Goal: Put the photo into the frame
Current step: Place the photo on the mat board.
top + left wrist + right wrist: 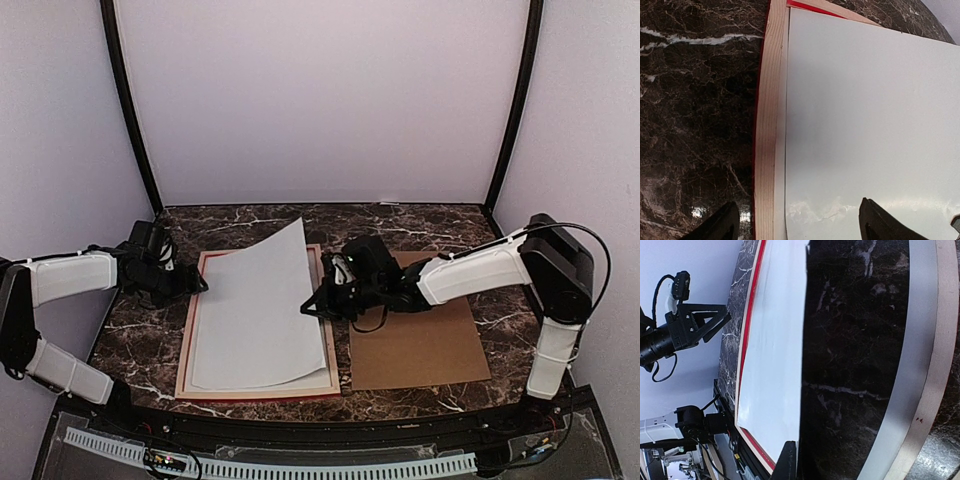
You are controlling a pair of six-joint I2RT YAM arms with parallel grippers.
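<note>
The frame (pixel 260 393) lies face down on the marble table, pale wood back up with red at its edges. On it rests the photo (pixel 260 310), white back up, its right side raised and bowed. My right gripper (pixel 318 300) is shut on that raised right edge; in the right wrist view one dark finger (pixel 790 462) pinches the photo (pixel 775 355) edge-on, and the frame's rail (pixel 927 365) runs down the right. My left gripper (pixel 797 227) stands open, low over the frame's left rail (pixel 767 125) and the photo's left edge (pixel 865 110), holding nothing.
A plain brown backing board (pixel 420 345) lies flat just right of the frame, under my right arm. A white mat strip (pixel 905 365) shows inside the frame's rail. Purple walls and black posts close in the back and sides.
</note>
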